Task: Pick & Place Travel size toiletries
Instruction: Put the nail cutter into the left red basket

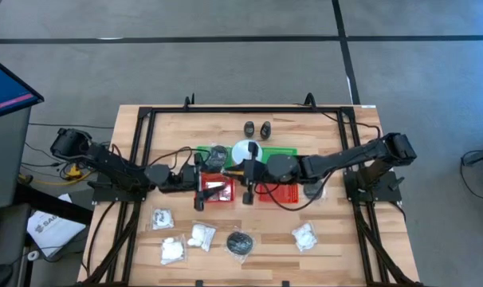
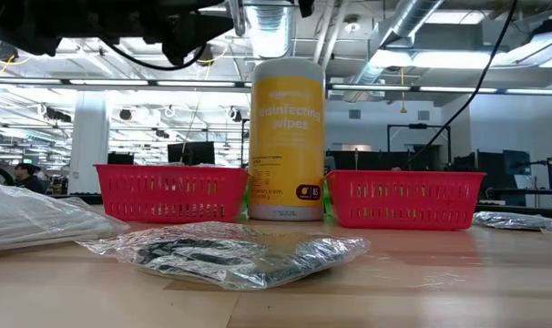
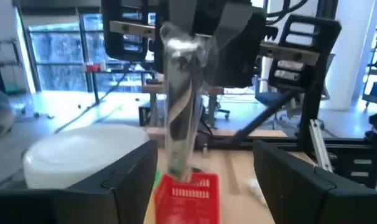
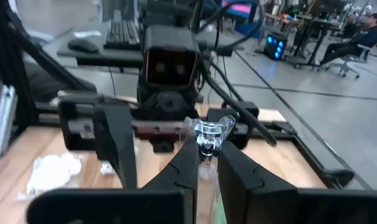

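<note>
Shiny clear-wrapped packet with dark thing inside (image 4: 207, 134) being pinched at top end by right gripper (image 4: 204, 163), hanging in air between both arms. In left wrist view, same packet (image 3: 179, 93) dangling above red plastic basket tray (image 3: 187, 193). Left gripper (image 3: 201, 180) partly open and closing, packet lined up between fingers. What is inside wrap possibly small tube, hard to tell. More wrapped white lumpy packets (image 1: 304, 235) and dark round pad (image 1: 240, 242) lying on wooden table (image 1: 329, 247), near front edge.
</note>
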Controlling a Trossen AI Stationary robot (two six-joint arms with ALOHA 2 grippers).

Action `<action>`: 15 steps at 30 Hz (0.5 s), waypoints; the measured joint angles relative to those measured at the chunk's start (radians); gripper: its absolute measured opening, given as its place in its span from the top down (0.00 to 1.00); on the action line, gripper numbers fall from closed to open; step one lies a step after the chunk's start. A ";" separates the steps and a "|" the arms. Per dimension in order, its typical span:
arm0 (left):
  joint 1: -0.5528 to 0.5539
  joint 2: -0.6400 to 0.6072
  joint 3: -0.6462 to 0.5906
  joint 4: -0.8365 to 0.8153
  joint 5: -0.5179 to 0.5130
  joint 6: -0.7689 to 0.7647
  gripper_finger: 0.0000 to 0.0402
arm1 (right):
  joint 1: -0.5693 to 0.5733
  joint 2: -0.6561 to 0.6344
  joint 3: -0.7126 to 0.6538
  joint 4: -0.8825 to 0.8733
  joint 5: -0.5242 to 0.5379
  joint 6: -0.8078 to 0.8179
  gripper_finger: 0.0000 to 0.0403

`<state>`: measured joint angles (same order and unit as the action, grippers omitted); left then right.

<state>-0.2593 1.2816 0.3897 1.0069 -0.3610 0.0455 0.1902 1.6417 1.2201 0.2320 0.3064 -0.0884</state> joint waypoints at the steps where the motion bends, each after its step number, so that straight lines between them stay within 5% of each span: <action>1: 0.008 0.000 0.000 0.006 0.000 0.005 0.39 | -0.003 0.000 0.000 0.010 -0.008 0.000 0.93; 15: 0.085 0.004 0.041 0.011 0.054 0.010 0.49 | -0.023 0.000 0.000 0.041 -0.022 0.002 0.93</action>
<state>-0.1738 1.2858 0.4309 1.0174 -0.3065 0.0555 0.1673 1.6413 1.2201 0.2728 0.2848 -0.0864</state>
